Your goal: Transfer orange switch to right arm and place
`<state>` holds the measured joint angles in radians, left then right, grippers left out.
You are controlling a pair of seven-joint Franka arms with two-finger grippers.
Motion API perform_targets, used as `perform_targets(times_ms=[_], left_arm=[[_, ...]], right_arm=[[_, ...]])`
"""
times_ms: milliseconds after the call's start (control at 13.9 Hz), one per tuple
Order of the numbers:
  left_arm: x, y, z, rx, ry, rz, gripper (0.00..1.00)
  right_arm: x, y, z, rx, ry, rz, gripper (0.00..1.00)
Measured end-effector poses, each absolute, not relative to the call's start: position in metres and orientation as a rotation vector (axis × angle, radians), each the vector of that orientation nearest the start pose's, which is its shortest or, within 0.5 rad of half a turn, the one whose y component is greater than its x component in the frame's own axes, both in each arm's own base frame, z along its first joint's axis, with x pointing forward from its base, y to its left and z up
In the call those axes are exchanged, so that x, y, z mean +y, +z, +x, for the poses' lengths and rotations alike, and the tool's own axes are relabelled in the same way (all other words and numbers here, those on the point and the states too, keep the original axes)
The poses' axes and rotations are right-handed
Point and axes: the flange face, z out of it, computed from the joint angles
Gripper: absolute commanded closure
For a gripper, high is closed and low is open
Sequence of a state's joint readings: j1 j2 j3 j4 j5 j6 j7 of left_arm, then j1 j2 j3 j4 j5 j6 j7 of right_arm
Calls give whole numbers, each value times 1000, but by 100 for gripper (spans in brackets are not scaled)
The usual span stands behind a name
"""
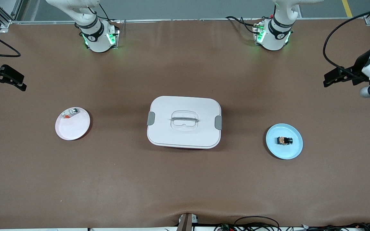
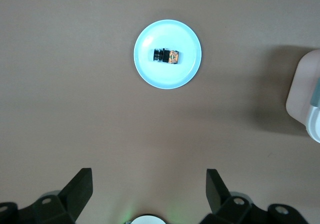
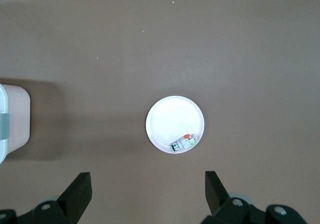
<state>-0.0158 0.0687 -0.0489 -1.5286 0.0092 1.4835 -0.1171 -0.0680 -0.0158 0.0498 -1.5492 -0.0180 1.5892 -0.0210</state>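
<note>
You have a broad brown worktop (image 1: 185, 186) under a high front camera, its covering running smooth from the arms' bases to the near edge, where cables trail off the lip. The largest thing on it is a white lidded box (image 1: 184, 122) with grey side clasps and a handle in the lid, sitting at the centre. Toward the left arm's end lies a pale blue plate (image 1: 292, 150), and the orange switch (image 1: 284, 140) rests on its side near the middle of that plate. Toward the right arm's end lies a white plate (image 1: 72, 128), with a small silvery-white piece (image 1: 71, 113) tucked against the rim on the side nearest the bases. Your left end effector (image 1: 332, 78) hangs over the worktop's edge at its own arm's end, fingers spread wide and empty. Your right end effector (image 1: 10, 80) hangs over the edge at the right arm's end, likewise spread wide and holding nothing. Bare brown surface separates the box from each plate, and a wide bare strip runs along the near edge.
</note>
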Motion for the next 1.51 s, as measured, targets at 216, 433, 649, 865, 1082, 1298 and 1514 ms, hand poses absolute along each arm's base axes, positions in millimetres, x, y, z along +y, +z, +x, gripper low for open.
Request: perform_targets(times_ms=[216,433,649,865,1082,1298,1514], left_arm=[[-35,568,580,-81,127,-3126,0],[-34,524,588,-70,66,-3107,0],[-37,473,593,-6,4,-3047,0],[-40,416,596,27,-54,-3050,0],[-41,369,601,45,-61,-3060,0],[-43,328,607,61,-38,-3066,0],[-44,291,611,81,-15,-3073,0]], right_arm=[[-12,645,552,-4,-88,-3160,0],[-12,646,552,-4,-91,-3160,0],[-12,646,552,-4,-92,-3160,0],[-12,646,552,-4,-92,-3160,0],[-12,646,552,-4,-92,-3160,0],[-12,646,552,-4,-93,-3160,0],[-12,646,552,-4,-93,-3160,0]])
